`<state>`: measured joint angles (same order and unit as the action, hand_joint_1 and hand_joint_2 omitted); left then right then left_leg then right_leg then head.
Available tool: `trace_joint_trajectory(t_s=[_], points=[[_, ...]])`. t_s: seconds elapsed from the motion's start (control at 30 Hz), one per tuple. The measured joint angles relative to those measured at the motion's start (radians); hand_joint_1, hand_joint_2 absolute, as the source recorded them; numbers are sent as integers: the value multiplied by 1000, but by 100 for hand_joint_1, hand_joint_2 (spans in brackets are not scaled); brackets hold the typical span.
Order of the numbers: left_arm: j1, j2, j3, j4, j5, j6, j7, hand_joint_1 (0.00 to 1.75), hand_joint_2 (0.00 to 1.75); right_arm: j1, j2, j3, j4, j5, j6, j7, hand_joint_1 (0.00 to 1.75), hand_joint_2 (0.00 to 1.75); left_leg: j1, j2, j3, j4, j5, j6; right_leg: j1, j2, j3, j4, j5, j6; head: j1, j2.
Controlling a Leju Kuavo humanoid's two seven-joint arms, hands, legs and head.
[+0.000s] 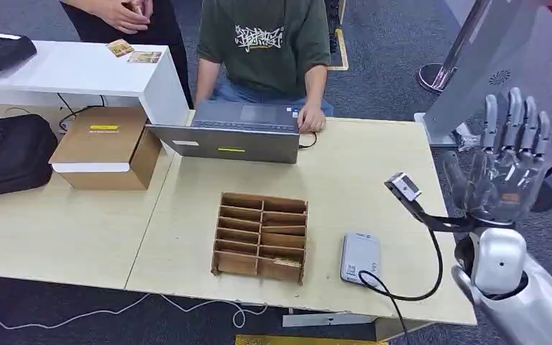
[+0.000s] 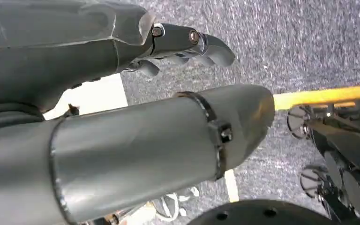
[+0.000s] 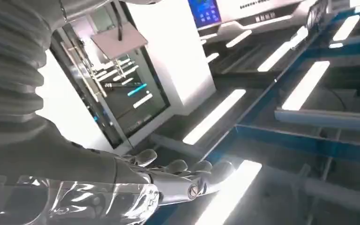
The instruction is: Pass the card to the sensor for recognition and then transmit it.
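The grey card sensor [image 1: 360, 257] lies flat near the table's front edge, my right wrist camera's black cable looping over it. Two small cards [image 1: 131, 52] rest on the white side table at the back left. My right hand [image 1: 509, 164] is raised upright beyond the table's right edge, well above and right of the sensor, fingers straight and spread, holding nothing. In the right wrist view that hand [image 3: 168, 183] points up toward ceiling lights. My left hand [image 2: 178, 44] hangs over grey carpet with its fingers extended and empty.
A wooden compartment rack [image 1: 261, 234] stands left of the sensor. A person sits behind an open laptop [image 1: 233, 133] at the table's far edge; another person stands at the back left. A cardboard box [image 1: 108, 147] and black bag [image 1: 7, 154] occupy the left.
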<state>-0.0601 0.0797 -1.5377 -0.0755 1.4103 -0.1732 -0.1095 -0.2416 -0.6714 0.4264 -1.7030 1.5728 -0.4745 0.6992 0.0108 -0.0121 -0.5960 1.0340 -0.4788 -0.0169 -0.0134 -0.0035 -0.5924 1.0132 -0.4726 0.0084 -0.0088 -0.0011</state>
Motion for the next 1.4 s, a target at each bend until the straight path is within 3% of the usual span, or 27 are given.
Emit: trace_joint_trajectory(t_s=[0.07, 0.17, 0.4, 0.47, 0.5, 0.6, 0.67, 0.83, 1.17, 1.4], points=[[1, -1, 3, 0, 4, 2, -2, 0, 0, 58, 0, -22, -47, 0, 12, -15, 0, 175, 0, 0, 0, 0, 0, 0, 0, 0, 0, 0, 0, 0, 0, 0], [3, -6, 7, 0, 16, 0, -2, 0, 0, 150, 8, -84, -107, 1, 12, -108, 0, 175, 0, 0, -1, 0, 0, 0, 0, 0, 0, 0, -1, 1, 0, 0], [4, -13, 11, 0, 20, 0, -2, 0, 0, 224, 22, -158, -169, 0, 29, -118, 0, 175, 0, 0, 0, 0, 0, 0, 0, 0, 0, 0, -1, 1, 0, 0], [4, -14, 15, 1, 23, -4, -7, 0, 0, 253, 43, -179, -179, 0, 37, -197, 0, 175, 0, 0, 1, 0, 0, 0, 0, 0, 1, 0, -1, 1, 0, 0], [4, -15, 16, 2, 24, -5, -8, 0, 0, 268, 59, -191, -186, 2, 63, -199, 0, 175, 0, 0, 0, 0, -1, 0, 0, 0, 1, 0, -1, 1, 0, 0], [3, -18, 16, 3, 24, -6, -17, 0, 0, 254, 62, -140, -186, 0, 102, -41, 0, 175, 0, 2, 1, 0, -1, 0, 0, 2, 1, 1, -1, 1, 1, 0], [2, -19, 16, 3, 24, -6, -17, 0, 0, 251, 62, -106, -188, 0, 123, -14, 0, 175, 0, 2, 1, 0, -1, 0, 0, 2, 1, 1, -1, 1, 0, 0], [3, -21, 16, 3, 24, -5, -17, 0, 0, 245, 62, -67, -188, 0, 130, -2, 0, 175, 0, 2, 1, 0, -1, 0, 0, 2, 1, 1, -1, 1, 0, 0], [3, -23, 16, 10, 31, -6, -20, 0, 0, 263, 74, -32, -256, 0, 211, -5, 0, 175, 0, 2, 1, 0, -1, 0, 0, 2, 1, 0, -1, 1, 1, 0], [3, -43, 16, 27, 64, -8, -35, 0, 0, 306, 195, 61, -265, 0, 260, -2, 0, 175, 0, 2, 2, -1, -1, -1, 0, 2, 1, 1, -2, -1, 0, 0]])
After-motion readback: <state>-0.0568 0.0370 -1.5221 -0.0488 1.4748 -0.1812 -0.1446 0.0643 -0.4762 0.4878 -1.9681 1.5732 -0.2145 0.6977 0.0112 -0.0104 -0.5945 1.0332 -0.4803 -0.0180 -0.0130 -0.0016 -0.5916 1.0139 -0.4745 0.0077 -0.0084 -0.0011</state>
